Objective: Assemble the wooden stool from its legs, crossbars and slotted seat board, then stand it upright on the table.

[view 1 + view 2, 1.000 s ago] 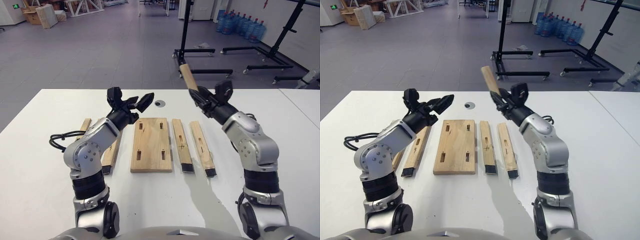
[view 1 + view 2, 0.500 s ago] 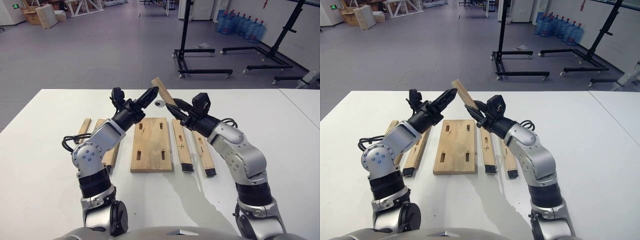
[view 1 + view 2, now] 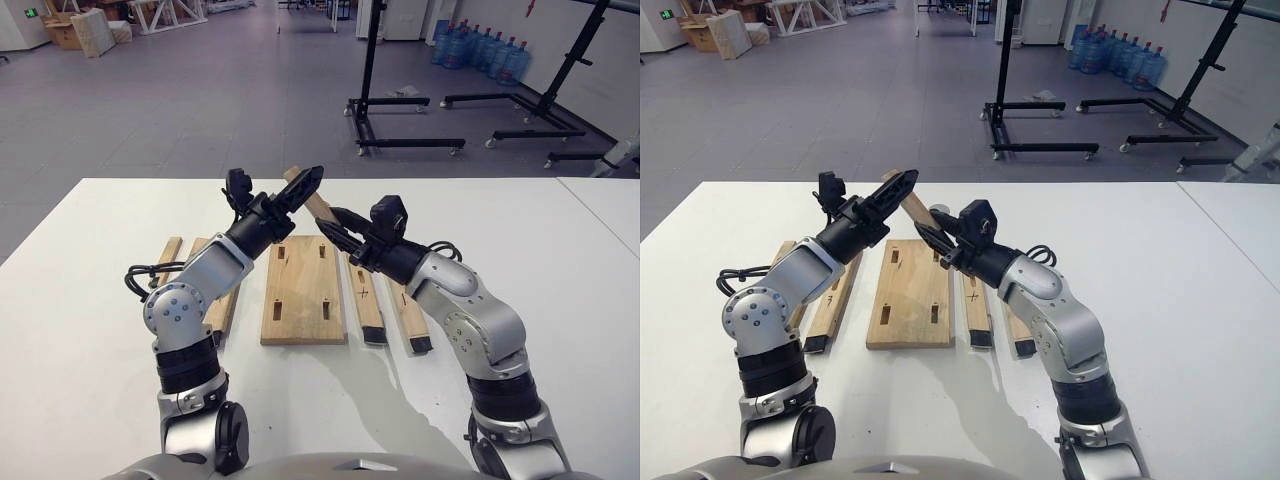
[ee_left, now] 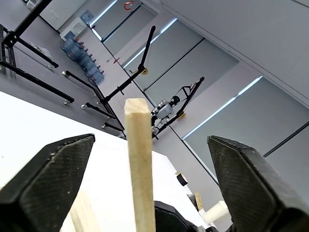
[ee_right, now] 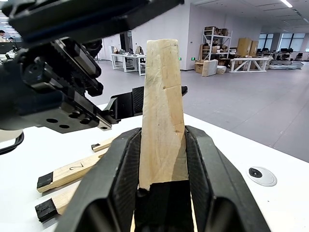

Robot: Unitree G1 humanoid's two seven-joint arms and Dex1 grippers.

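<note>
Left wrist view: our left jaws gape around the wooden piece (image 4: 139, 159) the right jaws pinch; early release could drop it toward eight o'clock.

Pale tan seat board (image 3: 303, 290) (four dark slots), black-capped tan legs (image 3: 362, 290), tan stick (image 5: 163, 111), white table (image 3: 80, 330)

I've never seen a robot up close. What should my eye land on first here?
Above the white table, the right gripper is shut on a wooden stick, holding it raised, while the open left gripper has a finger on either side of its free end without touching. Below them, the slotted seat board lies flat on the table, with loose wooden pieces on both sides of it.
</note>
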